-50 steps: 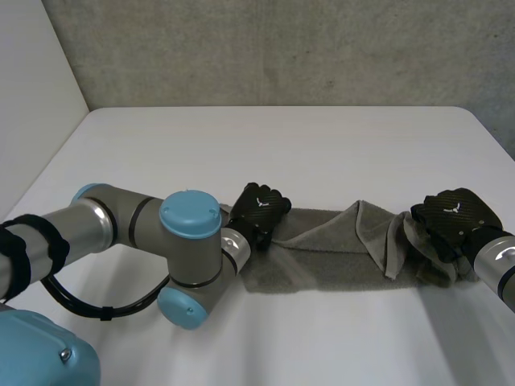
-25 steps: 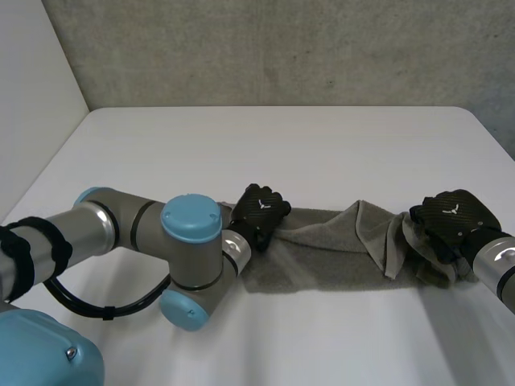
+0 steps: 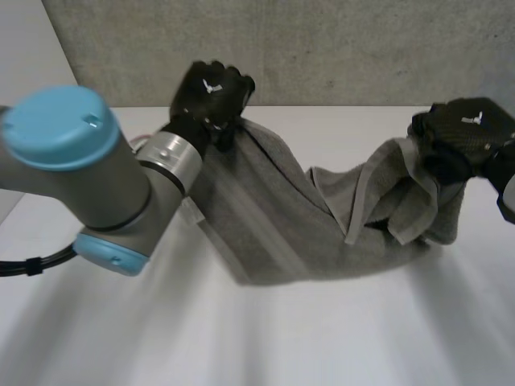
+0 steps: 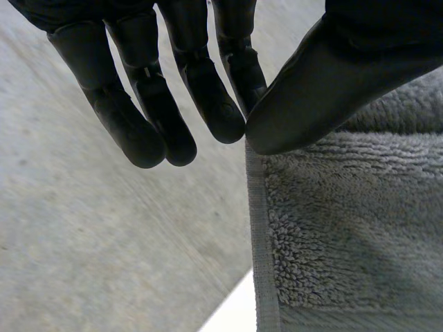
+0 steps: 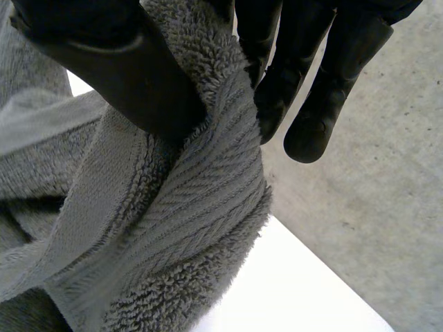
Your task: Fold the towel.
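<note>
Towel [image 3: 265, 217], one grey terry cloth, hangs slung between the two hands, sagging below them toward the white table [image 3: 322, 338]. The left hand [image 3: 211, 92] pinches a hemmed corner between thumb and fingers. The right hand [image 3: 463, 133] is clamped on a bunched end. It looks soft, limp and fairly light, so it is probably best gripped at hems and corners, not mid-cloth.

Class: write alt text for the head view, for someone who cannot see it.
Two black robot hands hold a grey terry towel above a white table: the left hand grips one end, the right hand the bunched other end, with the cloth sagging between.
</note>
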Available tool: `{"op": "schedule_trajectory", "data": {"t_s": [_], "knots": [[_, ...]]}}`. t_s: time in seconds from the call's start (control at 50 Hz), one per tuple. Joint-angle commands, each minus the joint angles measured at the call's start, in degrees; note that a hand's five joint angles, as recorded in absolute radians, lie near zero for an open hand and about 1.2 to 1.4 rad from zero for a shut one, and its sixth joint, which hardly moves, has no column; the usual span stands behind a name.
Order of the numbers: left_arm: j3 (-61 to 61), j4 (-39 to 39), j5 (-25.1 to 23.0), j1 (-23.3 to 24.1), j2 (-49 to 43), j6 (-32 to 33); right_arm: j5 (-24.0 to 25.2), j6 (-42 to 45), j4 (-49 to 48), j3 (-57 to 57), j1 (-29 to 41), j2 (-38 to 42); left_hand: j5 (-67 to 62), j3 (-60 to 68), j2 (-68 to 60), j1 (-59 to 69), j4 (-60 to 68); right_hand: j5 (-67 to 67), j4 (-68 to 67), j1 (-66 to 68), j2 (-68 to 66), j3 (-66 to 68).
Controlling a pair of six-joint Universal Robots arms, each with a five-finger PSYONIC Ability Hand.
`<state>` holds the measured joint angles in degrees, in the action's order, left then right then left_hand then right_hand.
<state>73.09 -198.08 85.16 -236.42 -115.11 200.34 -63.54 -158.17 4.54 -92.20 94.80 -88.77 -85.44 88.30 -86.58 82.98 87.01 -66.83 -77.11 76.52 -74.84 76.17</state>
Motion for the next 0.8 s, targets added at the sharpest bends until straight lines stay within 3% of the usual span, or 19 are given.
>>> {"op": "schedule_trajectory", "data": {"t_s": [0.02,0.12,0.22,0.26,0.28,0.3,0.32,0.36,0.38,0.42,0.46,0.54,0.62,0.7,0.74,0.8], "knots": [[2.9,0.4,0.1,-3.3,6.9,-0.2,0.9,-0.8,13.5,9.8,0.6,3.7,15.4,-8.3,6.6,-3.0,-7.0,-3.2,-2.9,3.5,-5.2,3.8],[1.7,2.7,0.0,-8.6,7.5,0.1,0.8,3.5,15.9,15.1,4.0,8.9,15.4,-8.3,6.6,-3.0,-7.0,-3.2,-2.9,3.5,-5.2,3.8],[-2.2,2.8,-0.2,-9.6,3.7,0.4,0.1,3.7,13.3,20.2,8.0,13.8,15.4,-8.3,6.6,-3.0,-7.0,-3.2,-2.9,3.5,-5.2,3.8],[-4.8,2.7,0.0,-9.9,1.8,0.3,-0.6,1.7,3.5,23.4,10.4,16.4,15.4,-8.3,6.6,-3.0,-7.0,-3.2,-2.9,3.5,-5.2,3.8],[-7.4,2.7,0.3,-10.7,0.4,0.1,-0.6,1.7,3.5,23.4,10.4,16.4,15.4,-8.3,6.6,-3.0,-7.0,-3.2,-2.9,3.5,-5.2,3.8],[-7.4,2.7,0.3,-10.7,0.4,0.1,-1.8,0.1,-4.5,23.8,11.5,16.8,15.4,-8.3,6.6,-3.0,-7.0,-3.2,-2.9,3.5,-5.2,3.8],[-9.7,2.3,0.4,-11.8,-0.2,-0.2,-1.8,0.1,-4.6,23.8,11.5,16.8,15.4,-8.3,6.6,-3.0,-7.0,-3.2,-2.9,3.5,-5.2,3.8],[-12.0,0.9,0.9,-13.2,-0.5,-0.7,-6.5,-3.7,-22.5,22.9,11.9,16.9,15.4,-8.3,6.6,-3.0,-7.0,-3.2,-2.9,3.5,-5.2,3.8],[-13.4,-1.5,1.4,-13.8,-0.3,-1.5,-6.5,-3.7,-22.6,22.9,11.9,16.9,15.4,-8.3,6.6,-3.0,-7.0,-3.2,-2.9,3.5,-5.2,3.8],[-13.8,-4.5,2.2,-14.2,-0.1,-3.0,-9.7,-7.0,-34.8,21.7,11.8,16.4,15.4,-8.3,6.6,-3.0,-7.0,-3.2,-2.9,3.5,-5.2,3.8],[-13.7,-7.2,3.2,-14.3,0.2,-5.0,-9.8,-8.2,-36.3,21.6,11.7,16.3,15.4,-8.3,6.6,-3.0,-7.0,-3.2,-2.9,3.5,-5.2,3.8],[-10.4,-9.3,3.3,-14.6,3.3,-7.9,-8.4,-8.9,-33.9,22.0,11.8,17.1,15.4,-8.3,6.6,-3.0,-7.0,-3.2,-2.9,3.5,-5.2,3.8],[-6.2,-7.8,1.8,-14.8,4.6,-8.0,-2.4,-8.7,-23.8,22.3,11.8,20.6,15.4,-8.3,6.6,-3.0,-7.0,-3.2,-2.9,3.5,-5.2,3.8],[1.6,-4.3,-4.1,-14.2,4.3,-7.8,2.5,-7.2,-16.0,22.7,11.9,23.9,15.4,-8.3,6.6,-3.0,-7.0,-3.2,-2.9,3.5,-5.2,3.8],[4.4,-3.0,-6.1,-14.1,4.0,-7.6,4.9,-2.9,-8.8,23.6,11.6,26.6,15.4,-8.3,6.6,-3.0,-7.0,-3.2,-2.9,3.5,-5.2,3.8],[9.5,-0.2,-8.2,-13.9,2.5,-6.4,4.7,4.3,-2.5,23.7,11.1,29.9,15.4,-8.3,6.6,-3.0,-7.0,-3.2,-2.9,3.5,-5.2,3.8]]}}
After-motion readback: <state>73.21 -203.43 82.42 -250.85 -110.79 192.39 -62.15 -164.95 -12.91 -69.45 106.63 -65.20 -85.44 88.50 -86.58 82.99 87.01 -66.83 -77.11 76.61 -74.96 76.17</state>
